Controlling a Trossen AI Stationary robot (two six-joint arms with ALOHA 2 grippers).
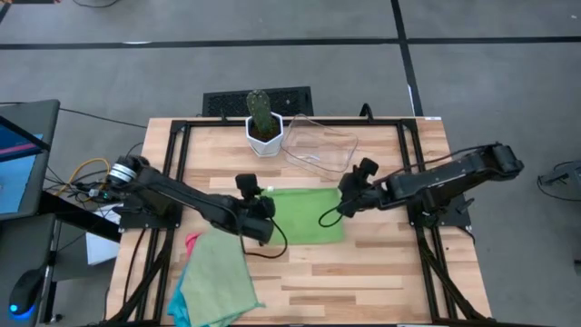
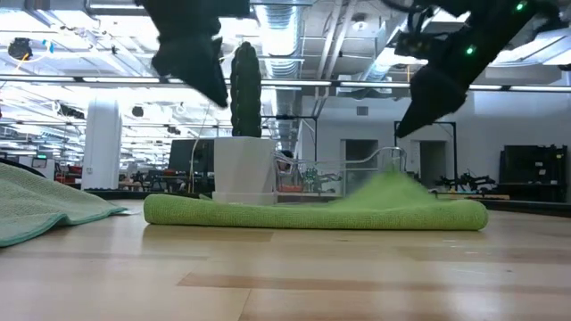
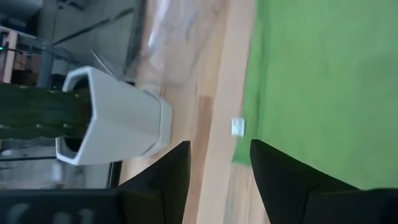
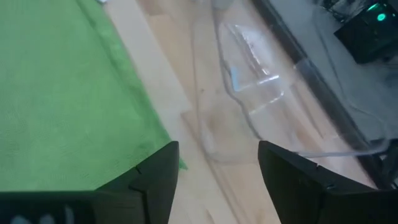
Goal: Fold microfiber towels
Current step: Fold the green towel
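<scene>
A bright green towel lies on the table's middle; in the low view it looks doubled, with a hump near its right end. My left gripper hangs open above its far left corner, where a white tag sticks out. My right gripper hangs open above its far right corner. Both are clear of the cloth in the low view, the left and the right. A light green towel lies on a pile at the near left, with a pink edge and a turquoise edge showing under it.
A clear plastic tray stands just beyond the green towel, close to my right gripper. A white pot with a cactus stands at the far middle, left of the tray. Bare wood lies at the near right.
</scene>
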